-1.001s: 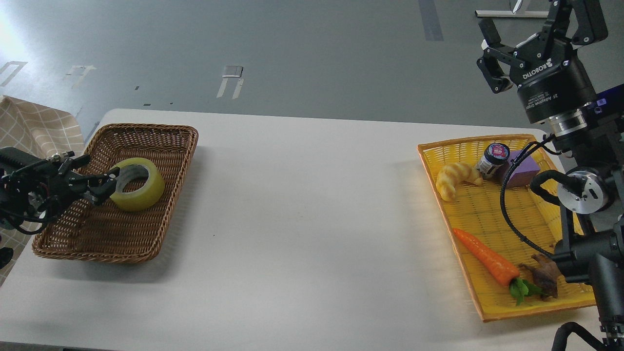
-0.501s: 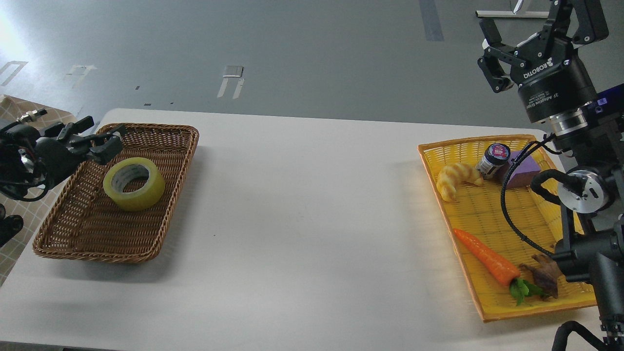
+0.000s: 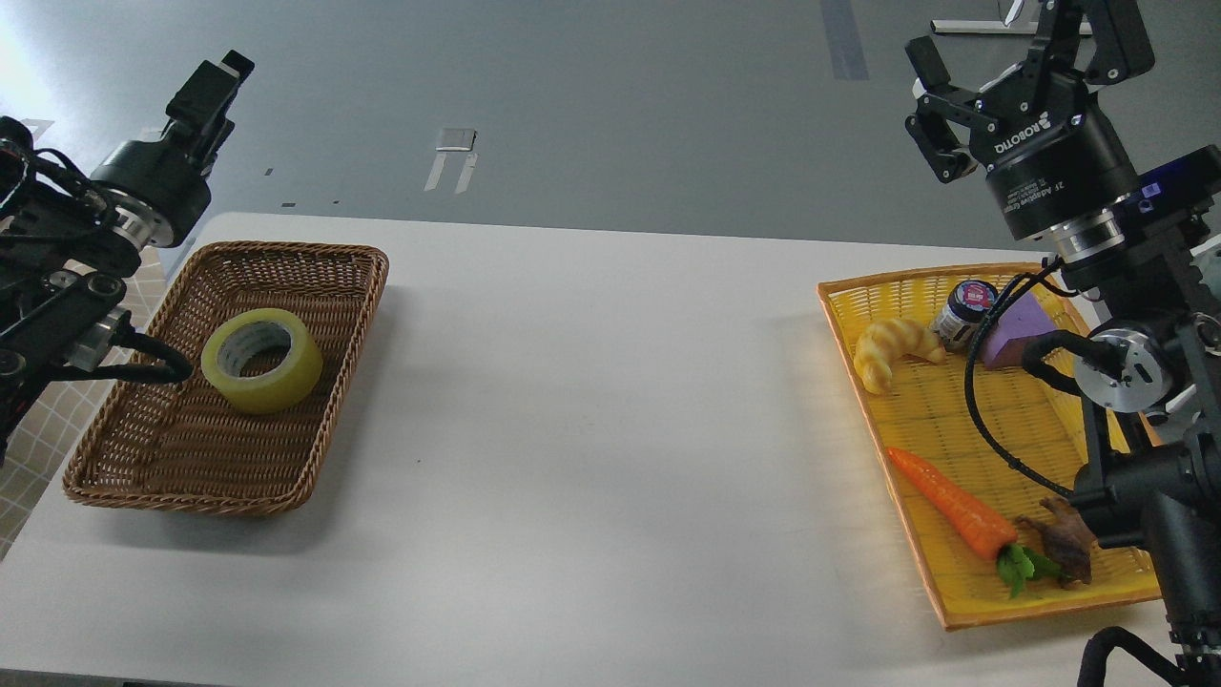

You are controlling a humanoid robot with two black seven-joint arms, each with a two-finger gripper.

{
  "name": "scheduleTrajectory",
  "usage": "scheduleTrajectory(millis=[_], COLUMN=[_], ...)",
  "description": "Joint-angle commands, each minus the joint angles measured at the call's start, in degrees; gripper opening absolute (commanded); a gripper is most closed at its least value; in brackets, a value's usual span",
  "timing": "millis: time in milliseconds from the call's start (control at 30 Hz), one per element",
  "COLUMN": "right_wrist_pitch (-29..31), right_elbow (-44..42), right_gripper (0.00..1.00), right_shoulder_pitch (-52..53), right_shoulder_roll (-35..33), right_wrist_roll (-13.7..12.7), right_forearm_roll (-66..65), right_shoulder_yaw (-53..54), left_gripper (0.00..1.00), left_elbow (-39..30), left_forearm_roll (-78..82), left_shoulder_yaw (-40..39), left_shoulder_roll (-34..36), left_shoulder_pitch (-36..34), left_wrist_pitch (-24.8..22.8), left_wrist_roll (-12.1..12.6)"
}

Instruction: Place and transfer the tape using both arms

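The tape (image 3: 262,360), a yellow translucent roll with a grey-white core, lies flat in the brown wicker basket (image 3: 143,458) at the table's left. My left gripper (image 3: 215,81) is raised high above the basket's far left corner, well clear of the tape. It is seen side-on and dark, so its fingers cannot be told apart. My right gripper (image 3: 1021,48) is held high at the upper right, above the yellow tray (image 3: 849,343). Its fingers are spread wide and it is empty.
The yellow tray holds a croissant (image 3: 887,351), a small jar (image 3: 963,310), a purple block (image 3: 1016,339), a carrot (image 3: 954,515) and a brown piece (image 3: 1064,549). The white table (image 3: 591,410) lies between basket and tray. A checked cloth (image 3: 38,439) is at the left edge.
My left gripper was at the tape's rim in the basket. It has come away and risen up and back, leaving the tape lying flat. My right arm has shifted slightly left.
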Motion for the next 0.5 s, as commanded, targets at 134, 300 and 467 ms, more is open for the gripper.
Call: scheduleTrajectory(millis=[134,300,467], right_wrist_pitch=[0.0,0.0,-0.05], right_elbow=[-0.13,-0.05,-0.05], right_gripper=[1.0,1.0,1.0], right_shoulder_pitch=[0.53,0.79,0.88], right_shoulder_roll=[-0.16,0.19,0.37], right_wrist_roll=[-0.08,-0.08,-0.08], right_forearm_roll=[0.0,0.09,0.09], right_shoulder_yaw=[-0.36,-0.01,0.17], left_gripper=[0.98,0.98,0.98], left_elbow=[-4.25,-5.58,-5.58], left_forearm_roll=[-13.07,-14.93,-15.97], left_shoulder_yaw=[-3.63,-12.42,-17.25], left_shoulder_roll=[-2.37,-8.52,-13.17], left_shoulder_pitch=[-3.06,-2.53,-1.65], left_wrist_pitch=[-16.05,-23.52,-29.47], left_wrist_roll=[-0.4,0.04,1.09])
